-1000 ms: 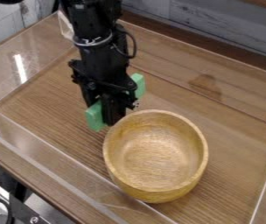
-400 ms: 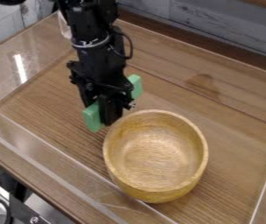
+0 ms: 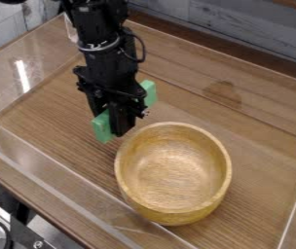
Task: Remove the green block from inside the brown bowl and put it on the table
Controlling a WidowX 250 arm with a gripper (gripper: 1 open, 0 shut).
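Note:
The green block [image 3: 102,125] is clamped between the black fingers of my gripper [image 3: 120,124], which points straight down just left of the brown bowl [image 3: 173,171]. The block's two green ends show on either side of the fingers, one low at the left and one higher at the right. It hangs at or just above the table [image 3: 229,97]; I cannot tell whether it touches the wood. The bowl stands upright with nothing inside it.
Clear acrylic walls [image 3: 59,185] border the tabletop along the front and left. The black arm [image 3: 96,29] rises from the gripper toward the top left. Open wood lies behind and to the right of the bowl.
The gripper with the green block has barely shifted, a touch to the left and up. The bowl has not moved.

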